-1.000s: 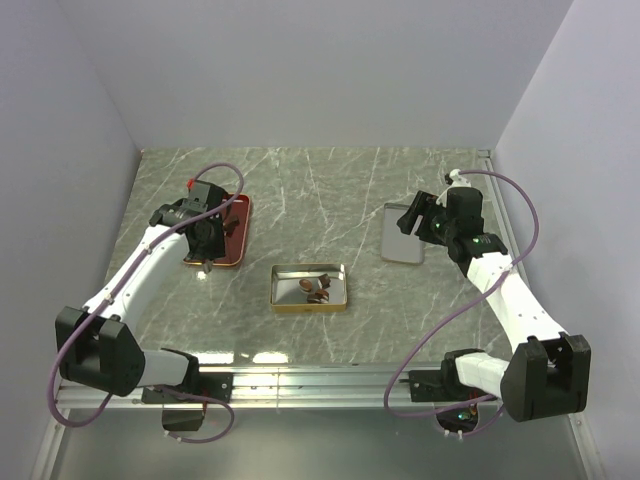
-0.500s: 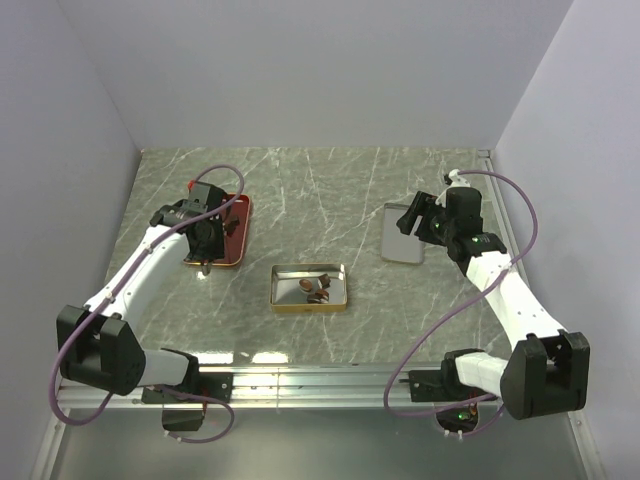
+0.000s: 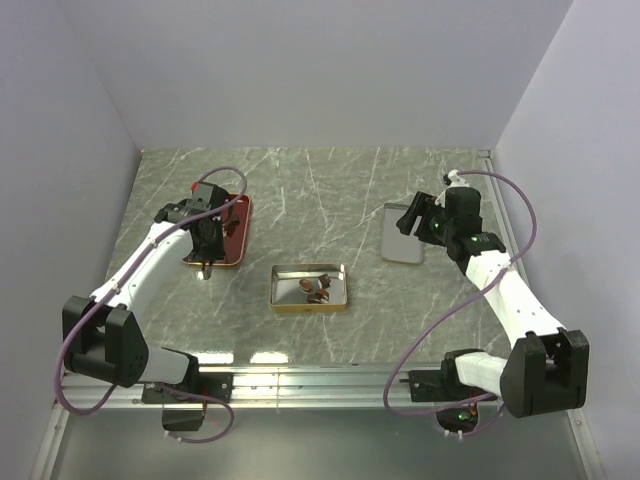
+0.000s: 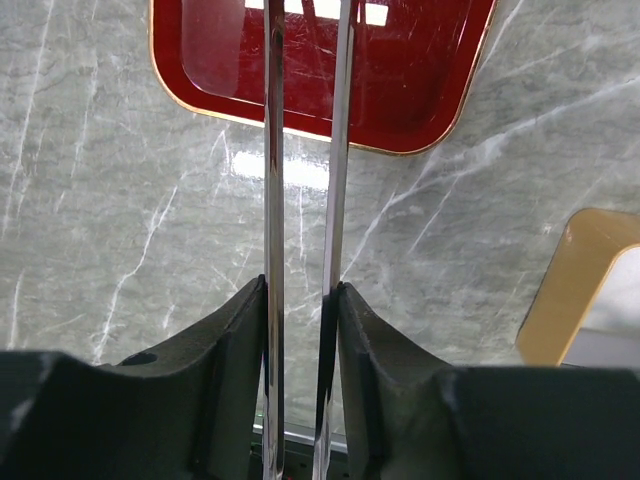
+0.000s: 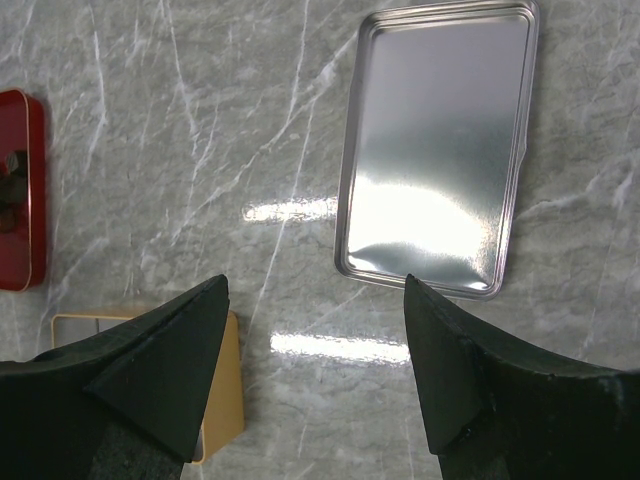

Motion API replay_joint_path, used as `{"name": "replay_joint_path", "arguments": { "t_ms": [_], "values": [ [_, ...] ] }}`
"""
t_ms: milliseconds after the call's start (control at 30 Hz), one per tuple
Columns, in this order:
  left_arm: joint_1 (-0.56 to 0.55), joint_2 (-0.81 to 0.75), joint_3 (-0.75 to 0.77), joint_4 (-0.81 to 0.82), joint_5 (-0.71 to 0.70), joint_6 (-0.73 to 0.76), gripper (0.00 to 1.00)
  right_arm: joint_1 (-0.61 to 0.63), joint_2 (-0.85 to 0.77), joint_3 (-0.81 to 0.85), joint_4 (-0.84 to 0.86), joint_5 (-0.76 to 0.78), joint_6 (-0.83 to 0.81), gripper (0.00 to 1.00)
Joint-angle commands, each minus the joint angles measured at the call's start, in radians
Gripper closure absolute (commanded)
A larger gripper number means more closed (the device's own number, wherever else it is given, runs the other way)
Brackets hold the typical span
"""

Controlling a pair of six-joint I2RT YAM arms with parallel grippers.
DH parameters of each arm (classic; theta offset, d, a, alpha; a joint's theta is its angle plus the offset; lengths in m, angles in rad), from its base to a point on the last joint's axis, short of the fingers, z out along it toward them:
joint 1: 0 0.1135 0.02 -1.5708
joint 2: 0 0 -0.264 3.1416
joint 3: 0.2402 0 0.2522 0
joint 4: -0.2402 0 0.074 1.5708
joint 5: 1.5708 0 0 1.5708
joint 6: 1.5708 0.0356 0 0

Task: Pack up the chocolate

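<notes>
Jaws on left gripper (image 4: 303,300) pinch tweezers (image 4: 274,150) above red tray (image 4: 420,80) at 10 o'clock, probably fetching chocolate (image 3: 316,290); right gripper (image 5: 315,285) gapes wide, empty, by the lid (image 5: 440,150).

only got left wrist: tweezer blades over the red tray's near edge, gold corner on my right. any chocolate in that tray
observer: yes, the right wrist view shows dark chocolate lumps lying in the red tray.
operator: and the gold thing, what is it
observer: an open gold tin, with a few chocolate pieces inside it.
operator: where's the other arm
observer: the right end effector hangs open near a silver lid lying flat on the table, gripping nothing.
</notes>
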State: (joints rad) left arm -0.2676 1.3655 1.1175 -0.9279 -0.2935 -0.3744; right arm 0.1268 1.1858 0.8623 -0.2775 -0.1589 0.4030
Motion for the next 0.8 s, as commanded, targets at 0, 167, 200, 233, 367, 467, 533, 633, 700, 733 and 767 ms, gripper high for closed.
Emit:
{"name": "replay_joint_path", "arguments": {
  "t_ms": [0, 167, 200, 233, 367, 467, 533, 633, 700, 733, 767],
  "values": [
    [0.005, -0.008, 0.03, -0.002, -0.003, 0.029, 0.64, 0.007, 0.005, 0.018, 0.017, 0.007, -0.004, 0.22],
    [0.005, -0.029, 0.051, -0.026, 0.033, 0.04, 0.64, 0.007, 0.009, 0.023, 0.02, 0.004, -0.003, 0.22],
    [0.005, -0.039, 0.054, -0.034, 0.04, 0.04, 0.64, 0.007, 0.009, 0.024, 0.021, 0.004, -0.003, 0.22],
    [0.005, -0.045, 0.057, -0.038, 0.045, 0.038, 0.64, 0.008, 0.011, 0.027, 0.02, 0.002, -0.003, 0.22],
    [0.004, -0.074, 0.074, -0.055, 0.079, 0.031, 0.65, 0.008, 0.011, 0.03, 0.018, 0.001, -0.003, 0.22],
    [0.004, -0.097, 0.087, -0.068, 0.094, 0.029, 0.64, 0.008, 0.012, 0.03, 0.018, -0.001, -0.003, 0.22],
    [0.004, -0.109, 0.094, -0.075, 0.108, 0.029, 0.64, 0.008, 0.011, 0.027, 0.023, -0.007, 0.002, 0.22],
    [0.004, -0.121, 0.1, -0.08, 0.117, 0.028, 0.64, 0.008, 0.011, 0.024, 0.026, -0.011, 0.005, 0.22],
    [0.004, -0.129, 0.102, -0.083, 0.114, 0.023, 0.64, 0.008, 0.012, 0.026, 0.026, -0.011, 0.005, 0.22],
    [0.005, -0.132, 0.105, -0.086, 0.113, 0.022, 0.64, 0.007, 0.012, 0.026, 0.023, -0.011, 0.005, 0.22],
    [0.004, -0.135, 0.107, -0.091, 0.114, 0.02, 0.64, 0.008, 0.011, 0.026, 0.024, -0.013, 0.005, 0.22]
  ]
}}
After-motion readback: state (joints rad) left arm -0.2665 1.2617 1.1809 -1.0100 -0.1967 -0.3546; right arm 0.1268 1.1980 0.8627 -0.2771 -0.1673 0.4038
